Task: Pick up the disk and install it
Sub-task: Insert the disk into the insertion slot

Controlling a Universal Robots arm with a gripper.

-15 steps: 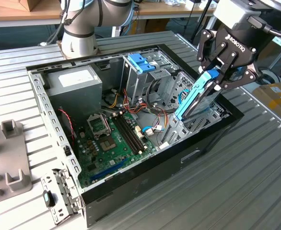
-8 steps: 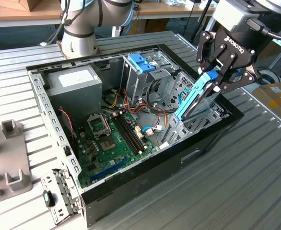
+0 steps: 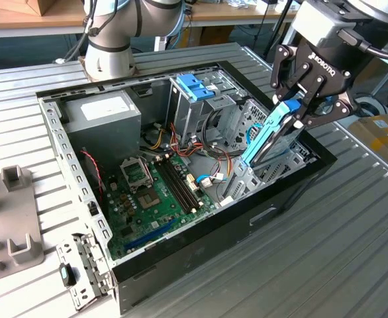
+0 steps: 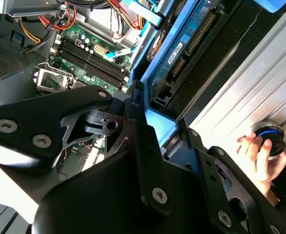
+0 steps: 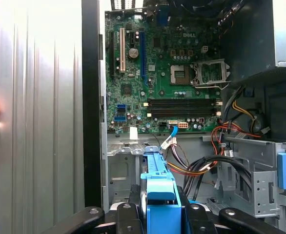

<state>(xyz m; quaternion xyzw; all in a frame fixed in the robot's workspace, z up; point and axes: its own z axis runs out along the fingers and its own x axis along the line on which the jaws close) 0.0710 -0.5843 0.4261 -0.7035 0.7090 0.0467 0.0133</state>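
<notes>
gripper clamped on the top end of the disk, fingers pressed on either side of its blue carrier frame in the first wrist view; disk is off the table, held edge-up and tilted, lower end down in the metal drive bay on the exterior view's right side of the open PC case; not seated flat, most of it stands above the bay rim; second wrist view shows the drive's underside with its circuit board inside the blue frame; just past the bay: loose blue, red and yellow cables, then the green motherboard on the case floor; further back, drive cage with blue handle and grey power-supply box against the rear wall; arm base stands on the slatted table behind the case; outside the case, a person's hand rests on a black knob with a blue ring.
</notes>
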